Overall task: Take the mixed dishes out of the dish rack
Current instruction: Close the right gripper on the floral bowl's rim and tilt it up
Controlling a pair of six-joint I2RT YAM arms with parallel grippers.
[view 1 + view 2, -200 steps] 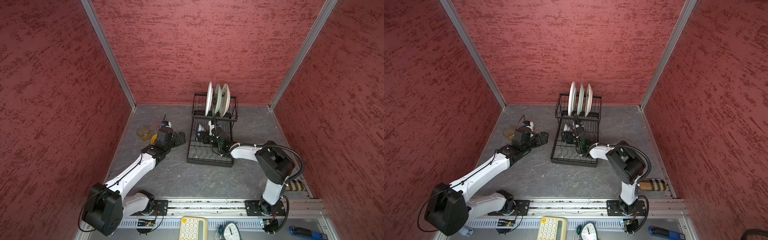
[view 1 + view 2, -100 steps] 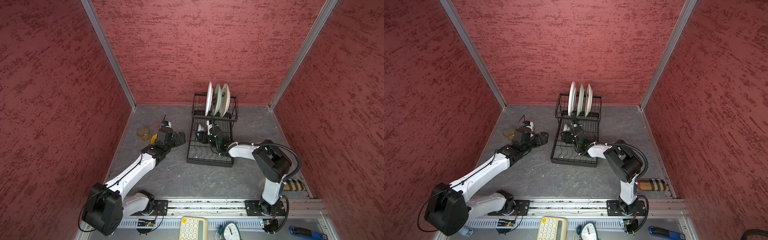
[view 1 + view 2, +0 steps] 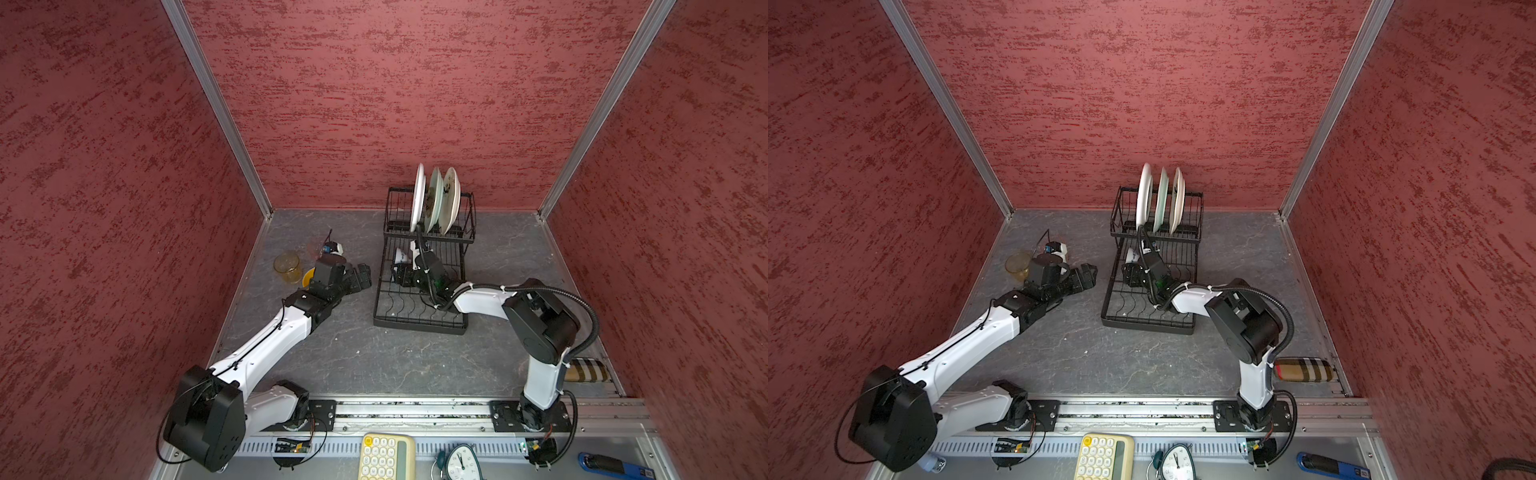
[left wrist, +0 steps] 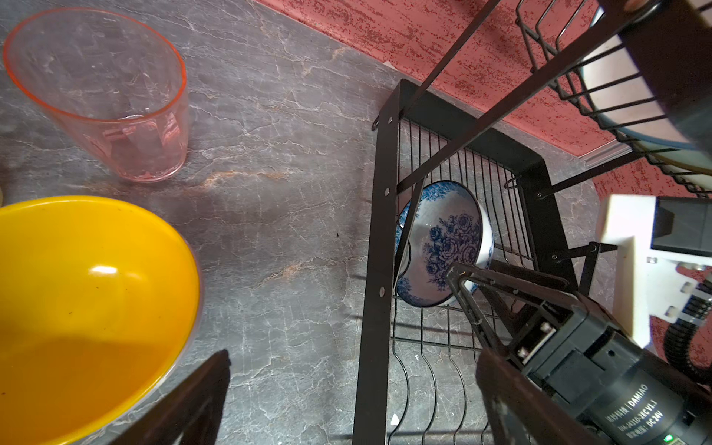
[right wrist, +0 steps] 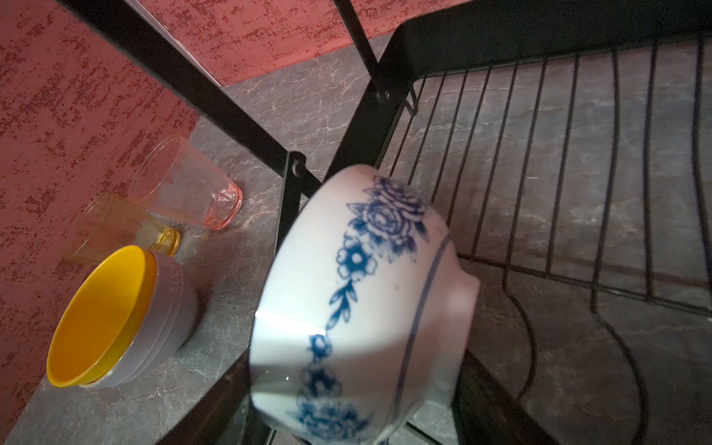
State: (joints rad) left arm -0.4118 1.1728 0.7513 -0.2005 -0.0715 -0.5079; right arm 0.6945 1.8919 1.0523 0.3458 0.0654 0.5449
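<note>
The black wire dish rack [image 3: 415, 324] [image 3: 1144, 326] stands at the back. Three plates stand upright in its tall basket: white [image 3: 419, 195], pale green [image 3: 434, 199] and cream [image 3: 451, 199]. A blue-white bowl [image 4: 443, 239] [image 5: 358, 300] lies tilted on its side in the flat tray. My right gripper [image 3: 403, 274] [image 5: 354, 404] is closing on it, one finger on the mouth side and one at the foot. My left gripper [image 3: 359, 276] [image 4: 354, 358] hangs open and empty just left of the rack. On the table beside it sits a yellow bowl [image 4: 84, 300] nested in a lavender bowl [image 5: 169, 308].
A pink tumbler [image 4: 115, 96] stands on the table behind the bowls and an amber tumbler [image 3: 286, 266] left of them, near the left wall. A calculator [image 3: 386, 457], a clock [image 3: 461, 461] and a blue tool [image 3: 615, 465] lie in front of the rail. A plaid roll [image 3: 588, 370] lies at the right.
My right gripper's jaws have narrowed around the blue-white bowl. The left arm has stayed where it was, still open.
</note>
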